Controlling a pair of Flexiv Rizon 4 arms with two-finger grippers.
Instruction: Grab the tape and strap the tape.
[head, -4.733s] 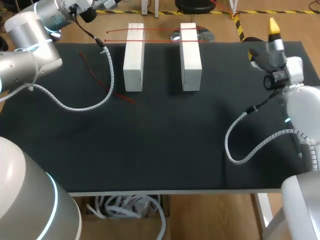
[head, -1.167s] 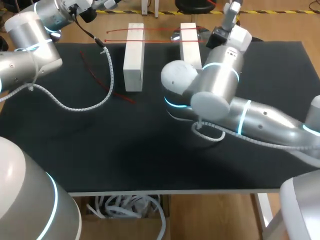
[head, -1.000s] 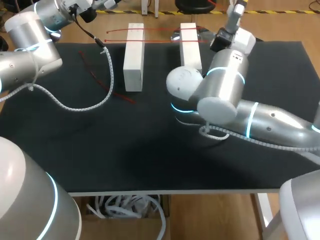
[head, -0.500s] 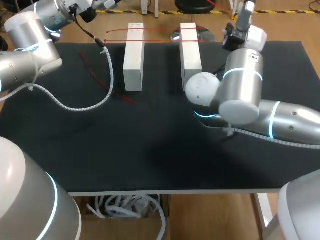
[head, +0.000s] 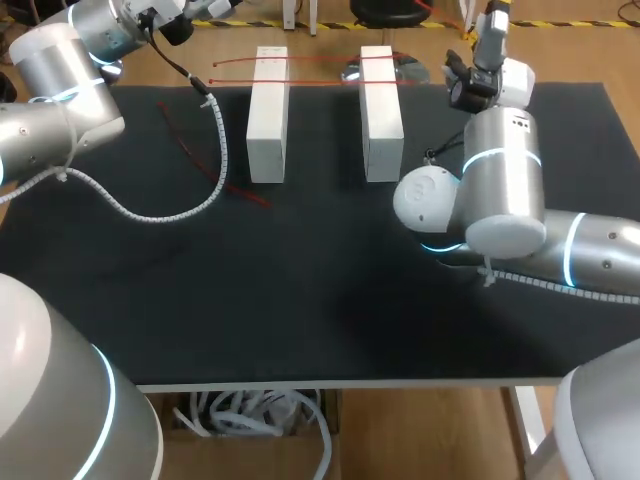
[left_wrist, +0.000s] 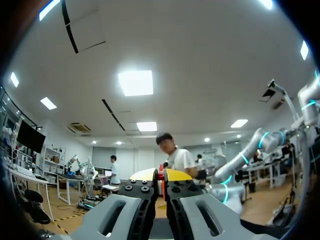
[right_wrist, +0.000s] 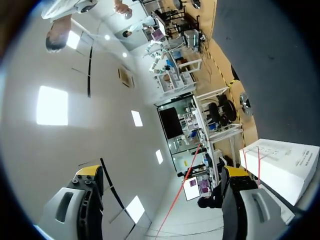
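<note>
The table (head: 300, 375) is covered edge to edge by a black mat (head: 300, 300). Toward its far side two white rectangular blocks stand side by side with a gap between them, the left block (head: 268, 115) and the right block (head: 381, 112), both running lengthwise away from the near edge. A loose red tape strip (head: 250, 196) lies flat on the mat beside the left block, slanting toward its near end. A white spiral-wrapped cable (head: 150, 216) curves over the mat there, crossing the strip.
</note>
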